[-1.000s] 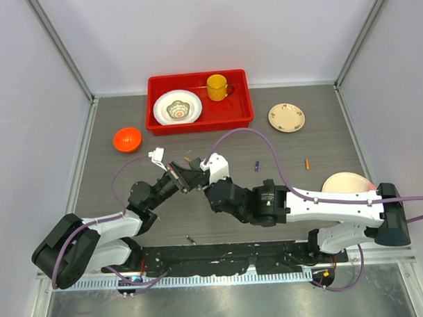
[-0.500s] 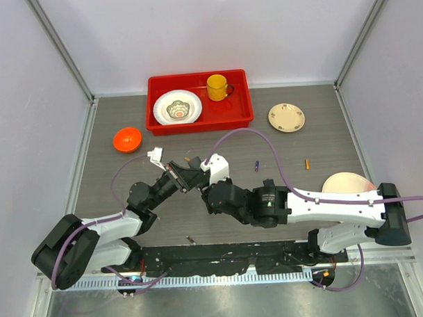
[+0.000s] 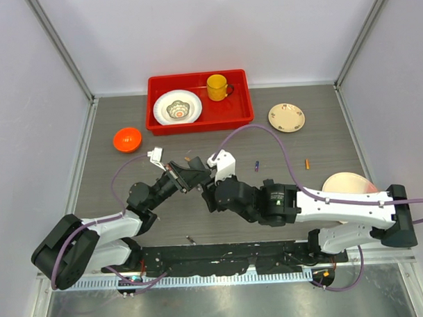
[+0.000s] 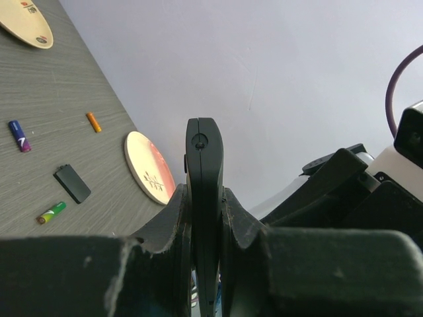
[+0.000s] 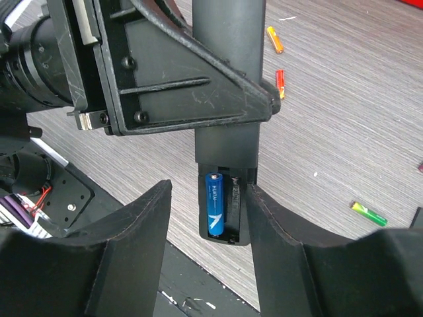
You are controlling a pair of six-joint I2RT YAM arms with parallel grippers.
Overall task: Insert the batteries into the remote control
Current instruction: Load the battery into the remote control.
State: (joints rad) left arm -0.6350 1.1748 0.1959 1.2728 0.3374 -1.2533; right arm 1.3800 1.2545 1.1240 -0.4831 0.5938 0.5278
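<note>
My left gripper (image 3: 187, 176) is shut on the black remote control (image 4: 203, 173) and holds it above the table. In the right wrist view the remote (image 5: 228, 39) hangs with its battery compartment open, and one blue battery (image 5: 215, 205) sits in the left slot. The right slot is empty. My right gripper (image 5: 208, 198) is open and empty, with a finger on each side of the remote's lower end. Loose batteries lie on the table: blue (image 3: 256, 166), orange (image 3: 307, 163), green (image 5: 369, 213), two orange ones (image 5: 274, 39) and a dark one (image 3: 191, 238).
A red tray (image 3: 200, 122) at the back holds a white plate and a yellow mug (image 3: 217, 86). An orange bowl (image 3: 127, 139) is at the left, a beige plate (image 3: 286, 117) at the back right, a pink plate (image 3: 348, 183) at the right. A small black cover (image 4: 73, 183) lies by the green battery.
My right arm has shifted slightly to the right and my left gripper has lifted the remote a little; the grip on the remote is unchanged.
</note>
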